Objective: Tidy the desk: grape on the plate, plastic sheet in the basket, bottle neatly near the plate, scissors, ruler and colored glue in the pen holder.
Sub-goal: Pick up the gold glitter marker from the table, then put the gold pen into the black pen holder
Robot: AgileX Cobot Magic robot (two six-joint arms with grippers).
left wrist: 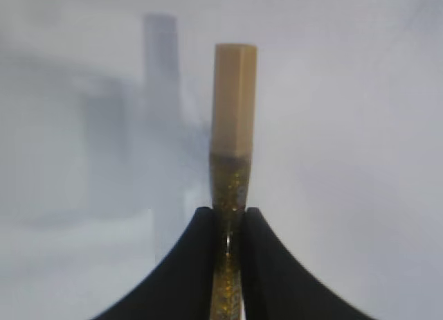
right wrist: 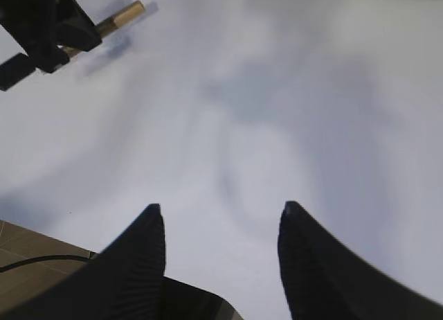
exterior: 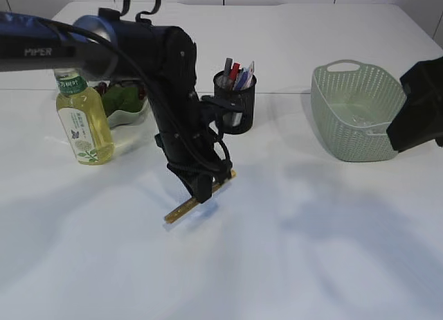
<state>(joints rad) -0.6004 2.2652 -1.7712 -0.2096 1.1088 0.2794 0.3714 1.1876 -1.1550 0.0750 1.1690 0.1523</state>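
Observation:
My left gripper (exterior: 205, 190) is shut on a gold glitter glue stick (exterior: 180, 210) with a tan cap. It holds the stick at a slant, low over the table in front of the black mesh pen holder (exterior: 235, 104). The left wrist view shows the jaws (left wrist: 228, 219) clamped on the stick (left wrist: 234, 105). The yellow-green bottle (exterior: 83, 119) stands at the left beside the green plate (exterior: 128, 114). Dark grapes (exterior: 104, 89) lie on the plate, partly hidden by my arm. My right gripper (right wrist: 221, 216) is open and empty over bare table.
A pale green basket (exterior: 356, 112) stands at the right, with my right arm (exterior: 419, 116) beside it. Several pens and tools stick out of the pen holder. The right wrist view shows the table's front edge (right wrist: 41, 230) and the glue's cap (right wrist: 129, 14).

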